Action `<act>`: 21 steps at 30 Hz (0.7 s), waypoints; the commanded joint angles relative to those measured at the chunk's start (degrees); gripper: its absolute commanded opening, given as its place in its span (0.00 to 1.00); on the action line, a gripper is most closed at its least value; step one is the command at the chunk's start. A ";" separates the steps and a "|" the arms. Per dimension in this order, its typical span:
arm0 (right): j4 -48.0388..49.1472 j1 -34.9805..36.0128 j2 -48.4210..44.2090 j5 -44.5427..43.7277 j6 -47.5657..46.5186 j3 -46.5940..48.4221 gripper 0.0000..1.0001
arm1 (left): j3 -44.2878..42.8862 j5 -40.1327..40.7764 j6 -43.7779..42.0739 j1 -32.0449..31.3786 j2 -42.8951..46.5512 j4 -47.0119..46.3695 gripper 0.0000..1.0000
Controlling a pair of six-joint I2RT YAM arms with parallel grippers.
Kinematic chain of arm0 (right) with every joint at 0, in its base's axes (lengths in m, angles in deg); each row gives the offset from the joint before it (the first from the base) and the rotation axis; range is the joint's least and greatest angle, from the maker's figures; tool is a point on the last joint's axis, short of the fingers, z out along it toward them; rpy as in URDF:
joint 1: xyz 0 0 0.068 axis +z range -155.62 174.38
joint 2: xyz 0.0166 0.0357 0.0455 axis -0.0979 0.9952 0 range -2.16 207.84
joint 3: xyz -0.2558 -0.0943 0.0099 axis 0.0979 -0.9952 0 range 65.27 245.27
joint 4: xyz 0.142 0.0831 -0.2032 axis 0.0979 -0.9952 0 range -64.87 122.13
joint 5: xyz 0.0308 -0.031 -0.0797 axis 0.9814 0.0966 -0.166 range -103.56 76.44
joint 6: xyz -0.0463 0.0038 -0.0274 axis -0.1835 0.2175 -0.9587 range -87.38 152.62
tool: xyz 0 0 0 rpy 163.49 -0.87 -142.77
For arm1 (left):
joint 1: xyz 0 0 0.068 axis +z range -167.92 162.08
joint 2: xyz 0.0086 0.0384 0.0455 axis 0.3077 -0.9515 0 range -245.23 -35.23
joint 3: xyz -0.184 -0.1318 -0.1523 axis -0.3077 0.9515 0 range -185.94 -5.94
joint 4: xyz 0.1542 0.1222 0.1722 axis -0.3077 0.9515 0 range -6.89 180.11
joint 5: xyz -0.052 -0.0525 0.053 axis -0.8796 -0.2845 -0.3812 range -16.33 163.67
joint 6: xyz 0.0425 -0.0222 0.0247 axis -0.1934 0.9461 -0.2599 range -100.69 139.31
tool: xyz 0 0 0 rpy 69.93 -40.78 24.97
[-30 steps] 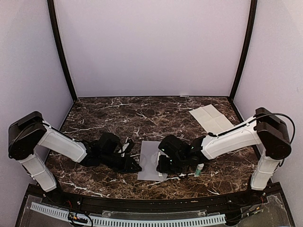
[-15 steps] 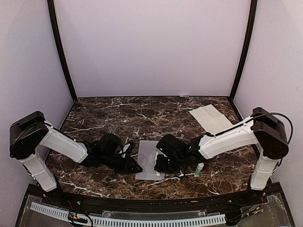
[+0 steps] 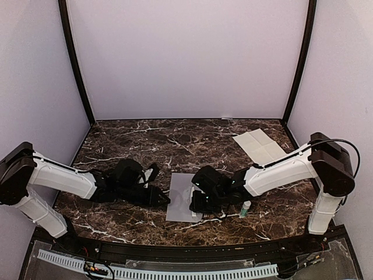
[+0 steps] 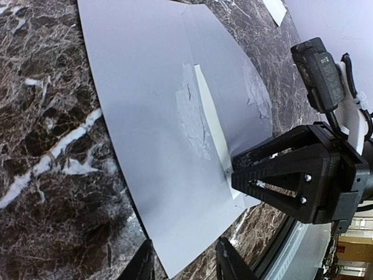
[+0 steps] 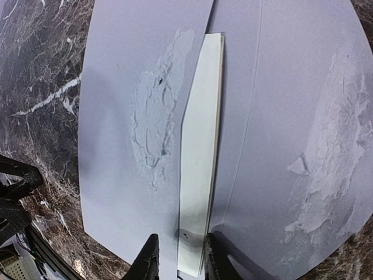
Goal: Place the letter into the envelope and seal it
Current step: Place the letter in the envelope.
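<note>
Right fingers (image 5: 147, 262) and left fingers (image 4: 227, 265) both well apart from letter (image 3: 259, 146), lying unfolded on far-right tabletop (image 3: 128, 146). Right pair apart over strip (image 5: 198, 146) end atop envelope (image 3: 180, 198), probably to peel seal liner. Left pair apart, straddling envelope corner, likely to steady it.

The left arm (image 3: 64, 179) and right arm (image 3: 274, 172) flank the envelope (image 3: 178, 198); a glue stick (image 3: 245, 208) stands beside the right arm. Behind them the desk (image 3: 175, 140) lies open.

The letter (image 5: 198, 157) is cream, the envelope (image 5: 116, 87) pale grey, the table (image 3: 145, 146) dark white-veined marble.
</note>
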 commanded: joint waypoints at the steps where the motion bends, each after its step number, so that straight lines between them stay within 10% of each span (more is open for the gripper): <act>1: -2.07 0.46 1.27 -0.71 0.32 0.08 0.24 | 0.10 0.18 -0.89 0.27 -1.15 2.43 0.36; 21: -1.06 0.44 1.74 -0.06 0.10 0.25 0.24 | -0.76 -4.95 0.62 0.24 -8.93 -2.77 0.38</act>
